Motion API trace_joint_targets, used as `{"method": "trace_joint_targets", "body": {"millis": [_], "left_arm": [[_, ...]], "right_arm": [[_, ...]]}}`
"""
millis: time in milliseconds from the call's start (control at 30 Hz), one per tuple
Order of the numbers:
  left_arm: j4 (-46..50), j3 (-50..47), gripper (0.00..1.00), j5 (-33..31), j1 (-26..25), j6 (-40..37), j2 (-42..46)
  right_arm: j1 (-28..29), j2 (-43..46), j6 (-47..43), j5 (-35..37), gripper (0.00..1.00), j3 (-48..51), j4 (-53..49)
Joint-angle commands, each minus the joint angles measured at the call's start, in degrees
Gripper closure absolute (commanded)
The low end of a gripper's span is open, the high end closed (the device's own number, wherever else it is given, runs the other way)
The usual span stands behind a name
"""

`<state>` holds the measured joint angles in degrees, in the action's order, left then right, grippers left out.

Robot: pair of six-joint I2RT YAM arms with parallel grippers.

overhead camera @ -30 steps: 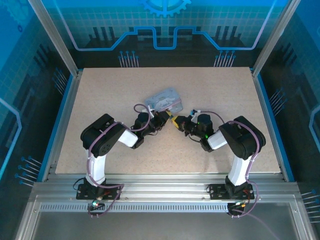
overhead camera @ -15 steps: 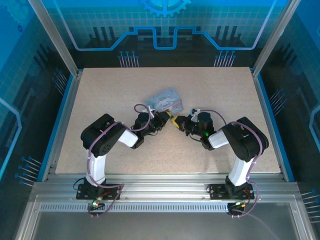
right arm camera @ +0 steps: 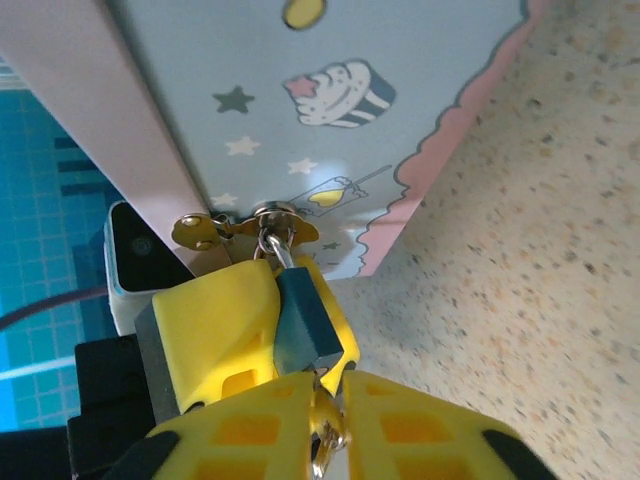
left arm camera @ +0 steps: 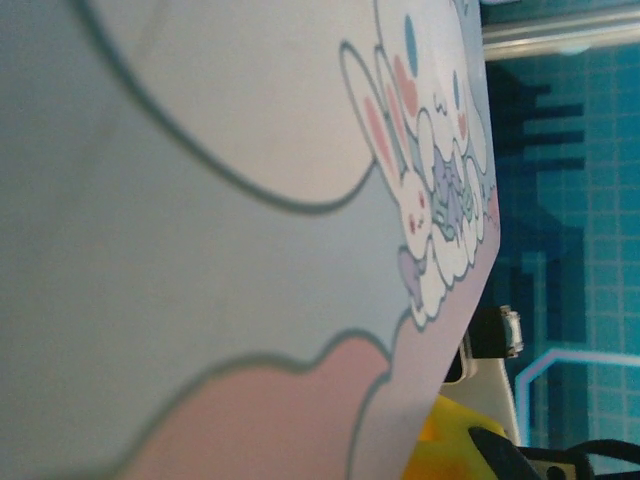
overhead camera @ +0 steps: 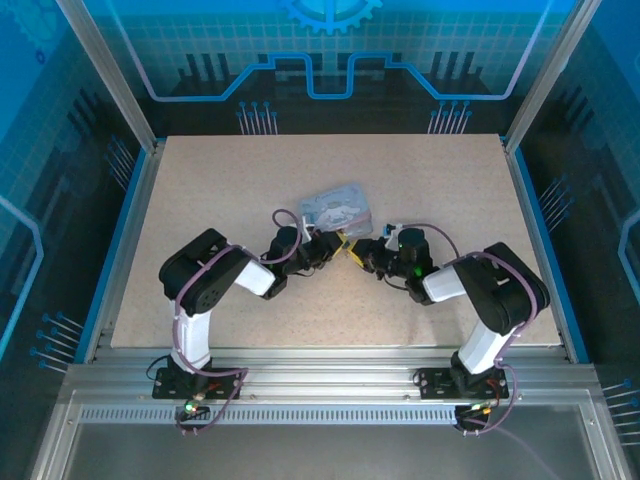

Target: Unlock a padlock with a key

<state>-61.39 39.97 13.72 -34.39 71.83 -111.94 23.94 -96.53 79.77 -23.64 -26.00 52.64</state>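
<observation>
A small dark teal padlock [right arm camera: 300,320] hangs by its shackle from the brass hasp [right arm camera: 205,230] of a pastel cartoon-print box [right arm camera: 330,60]. The left gripper [overhead camera: 333,243] is shut on the padlock body, with a yellow finger [right arm camera: 215,320] on either side. My right gripper [right arm camera: 335,385] meets the padlock's underside. Its yellow fingers stand a narrow gap apart with the brass key [right arm camera: 325,425] and its ring between them, and the blade sits in the keyhole. The box wall [left arm camera: 200,200] blocks most of the left wrist view, where a yellow finger [left arm camera: 450,440] shows at the bottom.
The box [overhead camera: 335,207] lies mid-table just behind the two grippers [overhead camera: 358,252]. Speckled beige tabletop [overhead camera: 450,180] spreads all around it. Metal frame rails and blue panels bound the table edges.
The right arm's elbow has swung outward to the right and its wrist has turned at the padlock. The box has shifted and tilted slightly. The right fingers have eased apart a little.
</observation>
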Motion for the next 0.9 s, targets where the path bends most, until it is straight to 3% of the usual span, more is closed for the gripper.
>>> {"method": "trace_joint_targets", "body": {"millis": [0, 233, 433, 867], "left_arm": [[4.3, -0.4, 1.0, 5.2, -0.9, -2.7, 2.8], [8.7, 0.3, 1.0, 5.6, -0.8, -3.5, 3.9], [16.8, 1.6, 1.0, 4.7, -0.9, -6.3, 8.0], [26.7, 4.1, 1.0, 4.1, -1.2, -8.2, 11.9]], "right_arm": [[-2.0, 5.0, -4.5, 0.3, 0.8, 1.6, -3.4], [-3.9, 17.5, -15.6, 1.6, 0.71, 1.7, -24.9], [-4.8, 25.4, -27.3, 5.2, 0.7, -2.1, -46.3], [1.7, 26.7, -42.3, 13.9, 0.68, -10.4, -62.7]]}}
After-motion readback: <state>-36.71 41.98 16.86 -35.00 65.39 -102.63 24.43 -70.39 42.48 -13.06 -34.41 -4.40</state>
